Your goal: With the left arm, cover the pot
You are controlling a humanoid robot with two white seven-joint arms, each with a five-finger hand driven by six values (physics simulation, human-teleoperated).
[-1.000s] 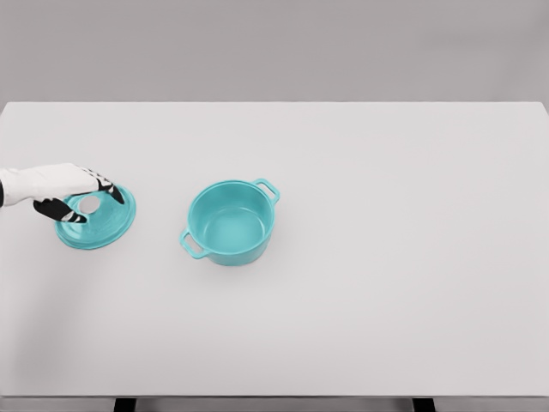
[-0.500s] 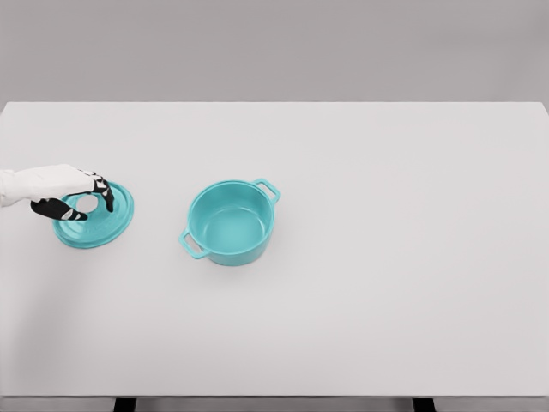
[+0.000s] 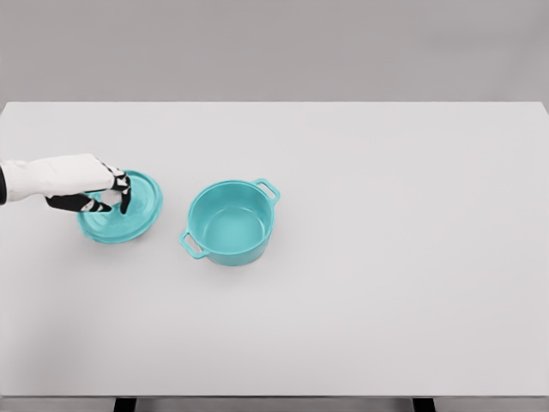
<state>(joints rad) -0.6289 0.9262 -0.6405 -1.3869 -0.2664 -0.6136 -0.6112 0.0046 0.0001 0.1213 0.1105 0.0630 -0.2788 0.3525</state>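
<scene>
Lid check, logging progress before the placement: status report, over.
Left hand shut on lid, lid left of pot, closer than a second ago. Pot open, upright on table. Right hand not in view. Path to pot clear.

Pretty flat, bright, even light all over, no obvious single source. The table [image 3: 386, 283] looks near washed-out white, but no real glare. Shadows are super faint: just a soft smudge under the lid [image 3: 129, 219] below the left hand [image 3: 86, 184] and beside the pot [image 3: 230, 221]. Everything's sharp, no blur or edge warping.
</scene>
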